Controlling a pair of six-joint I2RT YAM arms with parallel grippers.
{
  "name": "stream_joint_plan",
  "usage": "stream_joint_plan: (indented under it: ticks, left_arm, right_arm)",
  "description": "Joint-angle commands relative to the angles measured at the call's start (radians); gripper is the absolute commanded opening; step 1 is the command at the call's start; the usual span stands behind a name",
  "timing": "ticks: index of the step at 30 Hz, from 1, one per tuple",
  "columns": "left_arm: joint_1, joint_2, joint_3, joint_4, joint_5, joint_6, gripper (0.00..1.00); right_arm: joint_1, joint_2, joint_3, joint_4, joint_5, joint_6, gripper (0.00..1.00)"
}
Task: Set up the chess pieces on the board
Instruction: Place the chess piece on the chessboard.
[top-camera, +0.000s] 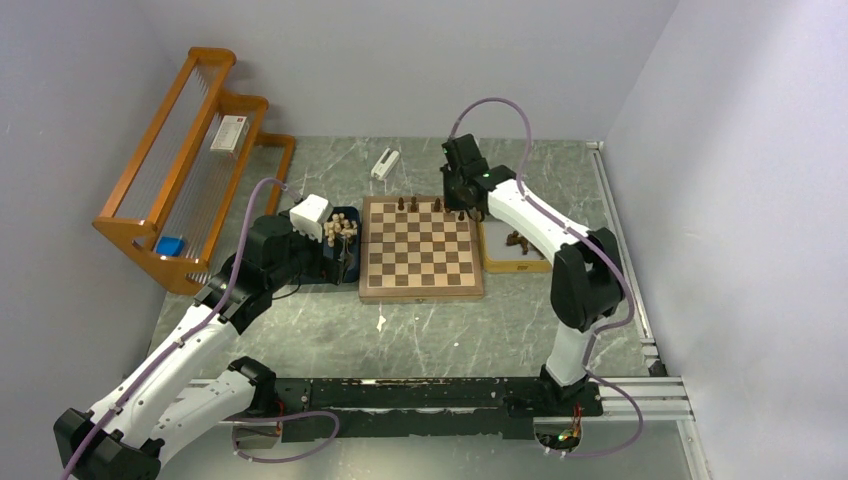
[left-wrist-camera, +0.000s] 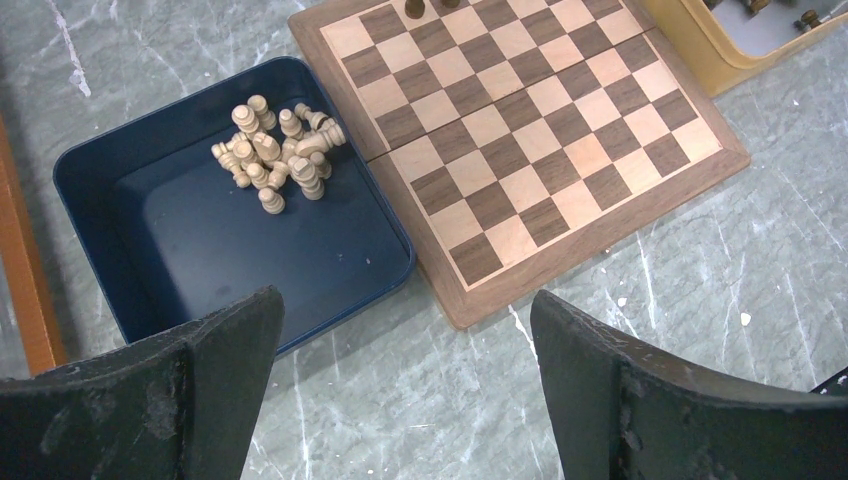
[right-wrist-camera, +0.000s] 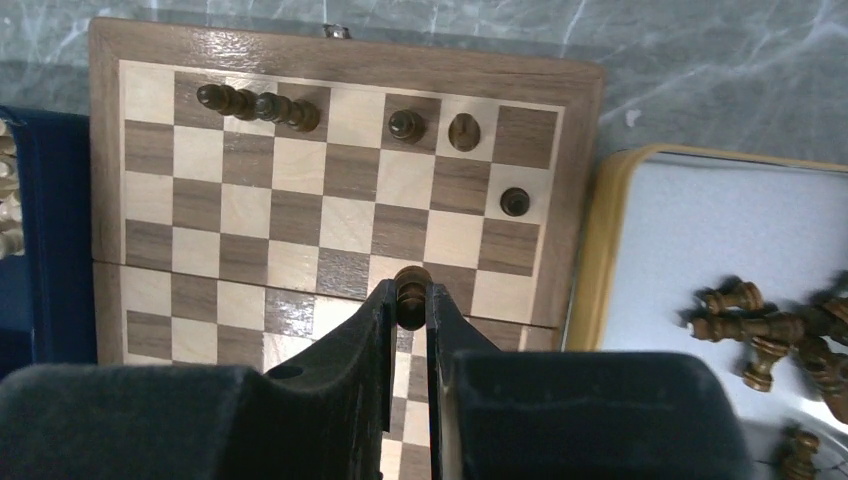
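Note:
The board (top-camera: 421, 248) lies mid-table between two trays. My right gripper (right-wrist-camera: 410, 297) hangs over the board's far right part (right-wrist-camera: 340, 200), shut on a dark brown chess piece (right-wrist-camera: 411, 288). Several dark pieces stand along the far rows (right-wrist-camera: 405, 125). More dark pieces lie in the yellow tray (right-wrist-camera: 700, 260) on the right. Pale cream pieces (left-wrist-camera: 280, 155) are heaped in the dark blue tray (left-wrist-camera: 180, 250). My left gripper (left-wrist-camera: 405, 330) is open and empty above the table, by the near corners of that tray and the board (left-wrist-camera: 520, 140).
An orange wooden rack (top-camera: 190, 160) stands at the far left with a white box (top-camera: 230, 133) and a blue object (top-camera: 170, 245) on it. A small white object (top-camera: 385, 163) lies behind the board. A metal rail (top-camera: 620, 240) runs along the right edge.

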Motion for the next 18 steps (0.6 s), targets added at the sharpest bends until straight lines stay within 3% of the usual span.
stream_joint_plan:
  ticks: [1,18]
  left_arm:
    - [-0.005,-0.005,0.008,0.028,-0.001,0.003,0.98]
    - [-0.003,-0.008,0.006,0.028,-0.001,0.003,0.98]
  right_arm:
    - [0.029,0.076,0.061,-0.033,0.045,0.030,0.13]
    - [0.049,0.183,0.112,-0.031,0.135,0.046,0.13]
